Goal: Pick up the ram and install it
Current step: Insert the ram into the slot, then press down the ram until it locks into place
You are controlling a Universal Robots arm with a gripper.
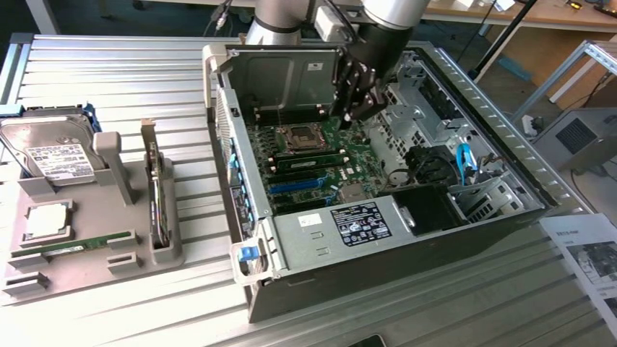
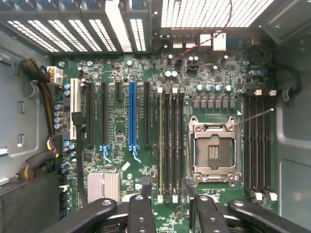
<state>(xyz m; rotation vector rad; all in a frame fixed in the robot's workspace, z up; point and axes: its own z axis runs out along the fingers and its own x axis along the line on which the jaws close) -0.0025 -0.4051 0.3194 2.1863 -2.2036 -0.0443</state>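
The gripper (image 2: 167, 187) is cut off at the wrist view's edge, the printed sheet (image 1: 588, 260) at the exterior view's right; the hard drive label (image 1: 55, 156) is unreadably small.

Work surface: a ribbed aluminium table (image 1: 115, 79), slats running across, evenly lit with no hard shadows. Behind it, toward the exterior view's right, stands a wooden desktop (image 1: 550, 16) on pale slanted legs (image 1: 493, 45). Below that desk is a brown panel (image 1: 557, 49), with dark floor (image 1: 528, 92) in front of it. An aluminium frame post (image 1: 579, 69) slants along the exterior view's right edge. Beside it is a grey cabinet with a vent grille (image 1: 576, 137). A printed sheet (image 1: 586, 253) lies by the table's edge at the exterior view's right. A pale metal leg (image 1: 43, 14) stands at the far left.
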